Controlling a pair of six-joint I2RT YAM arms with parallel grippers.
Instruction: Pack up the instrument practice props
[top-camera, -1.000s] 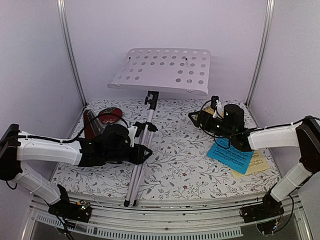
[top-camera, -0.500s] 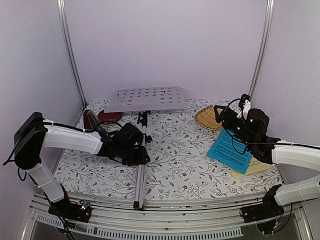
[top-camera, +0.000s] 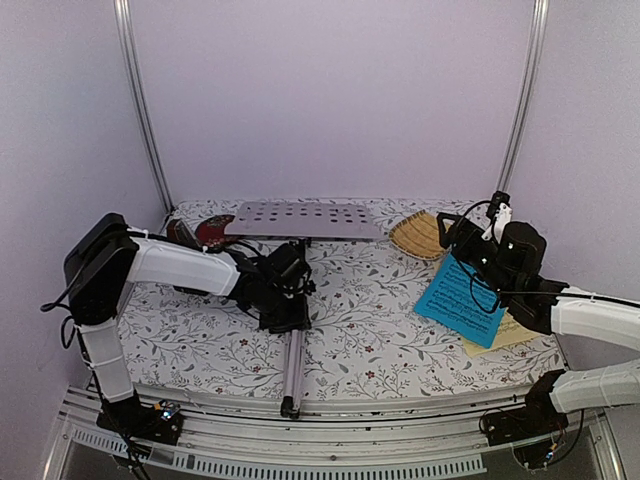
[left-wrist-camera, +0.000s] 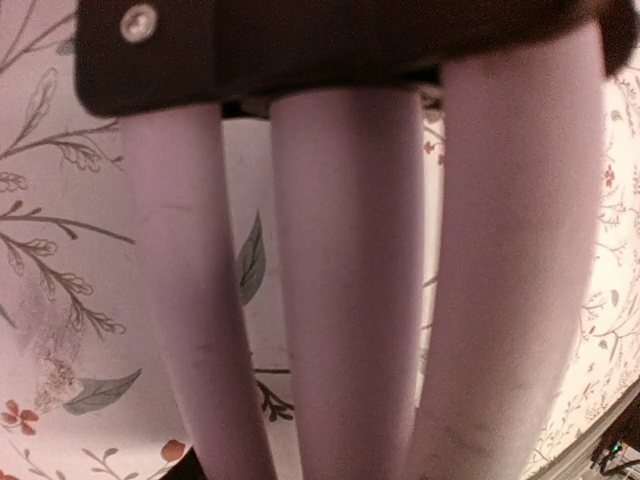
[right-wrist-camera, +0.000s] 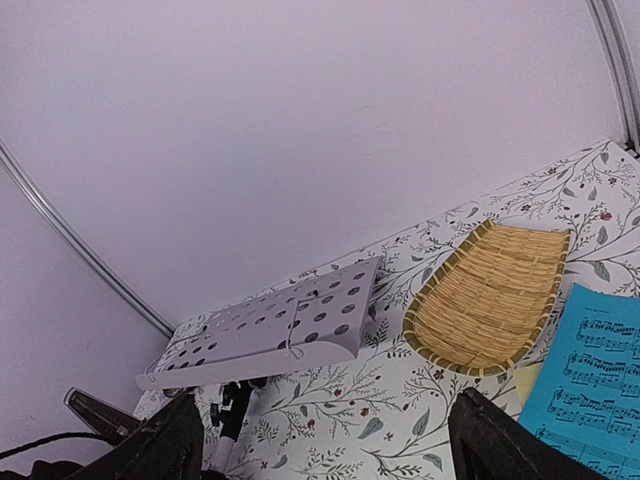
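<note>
Pale lilac walls, a floral-print bench (top-camera: 370, 330), and here's the layout. Far left, the dark red-brown pyramid metronome (top-camera: 182, 237) sits just beside the perforated desk of the silver tripod music stand (top-camera: 300, 217), which lies flat with its feet reaching the near edge. The left claw (top-camera: 288, 305) looks clamped on the folded legs (left-wrist-camera: 345, 280). My advice: settle the stand gently, keep the desk off that metronome and draw the feet inward before letting go. A woven bamboo tray (top-camera: 415, 236) waits right of centre. The right claw (right-wrist-camera: 326, 398) hangs spread apart over the blue music sheet (top-camera: 460, 300), which overlaps the pale-yellow music sheet (top-camera: 512, 333).
</note>
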